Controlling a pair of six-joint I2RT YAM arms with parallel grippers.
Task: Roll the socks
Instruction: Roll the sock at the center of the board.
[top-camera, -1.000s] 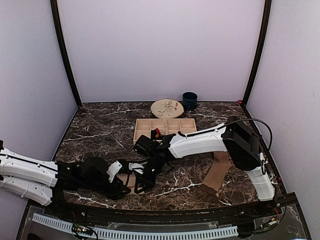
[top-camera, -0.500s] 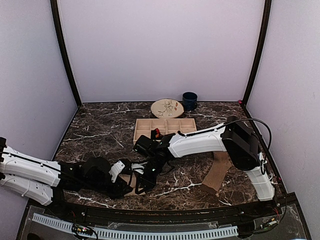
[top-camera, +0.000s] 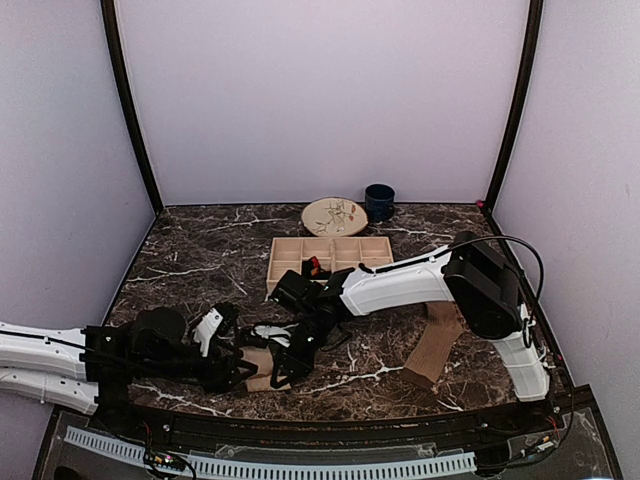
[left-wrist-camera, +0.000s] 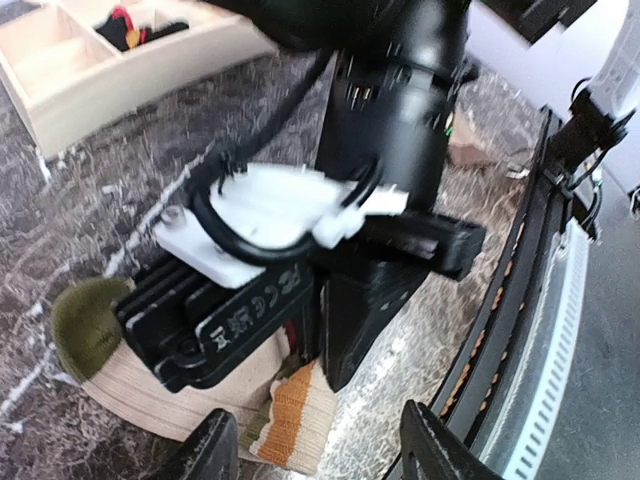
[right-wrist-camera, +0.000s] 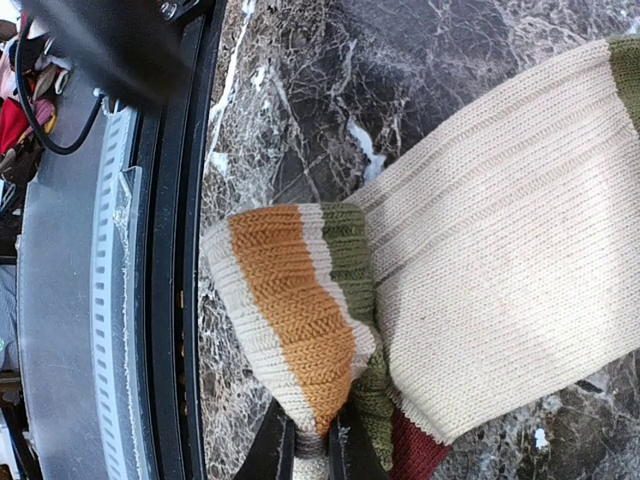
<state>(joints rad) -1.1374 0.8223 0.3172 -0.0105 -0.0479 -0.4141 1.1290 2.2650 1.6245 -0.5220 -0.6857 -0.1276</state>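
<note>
A beige striped sock (top-camera: 257, 364) lies flat near the front edge; its cuff (right-wrist-camera: 290, 300) carries orange, green and maroon bands and is folded back over the leg. My right gripper (right-wrist-camera: 312, 438) is shut on that cuff, pinching it from above (top-camera: 284, 368). My left gripper (left-wrist-camera: 315, 458) hovers just left of it (top-camera: 234, 368), open, above the sock without touching it. A plain tan sock (top-camera: 435, 345) lies at the right. The black and red sock (top-camera: 312, 266) sits in a tray compartment.
A wooden divided tray (top-camera: 290, 244) stands mid-table, with a patterned plate (top-camera: 334, 216) and a dark blue cup (top-camera: 379, 202) behind it. The black front rail (right-wrist-camera: 190, 300) runs close beside the sock's cuff. The right arm's white link (top-camera: 395, 285) reaches across the middle.
The left arm has risen a little, above the sock. Its jaws narrowed briefly and widened again. The right gripper keeps its pinch on the cuff in the same place.
</note>
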